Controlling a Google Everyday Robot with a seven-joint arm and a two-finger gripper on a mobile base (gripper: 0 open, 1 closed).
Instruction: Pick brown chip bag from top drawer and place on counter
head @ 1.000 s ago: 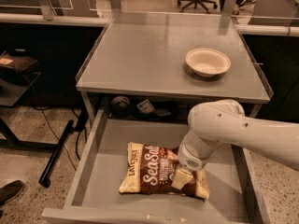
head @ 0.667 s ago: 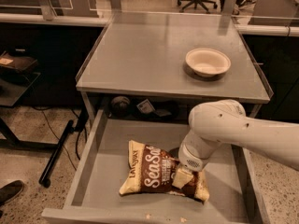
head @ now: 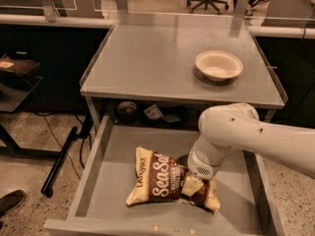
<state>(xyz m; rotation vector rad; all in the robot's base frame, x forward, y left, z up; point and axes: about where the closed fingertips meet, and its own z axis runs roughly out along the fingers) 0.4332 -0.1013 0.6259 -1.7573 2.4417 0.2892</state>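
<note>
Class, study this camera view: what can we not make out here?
- Brown chip bag: right half partly covered by the gripper, which sits at it in the top drawer.
- Top drawer: front right corner hidden behind the arm.
- Things under the counter: too dark to identify.

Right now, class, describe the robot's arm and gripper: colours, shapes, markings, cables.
The arm is glossy white, with rounded segments and a bulbous joint dotted with small dark holes; its wrist ends in a grey perforated band. The cream-coloured gripper sits in the shallow grey metal drawer, at the crinkly brown chip bag. No cables show.
</note>
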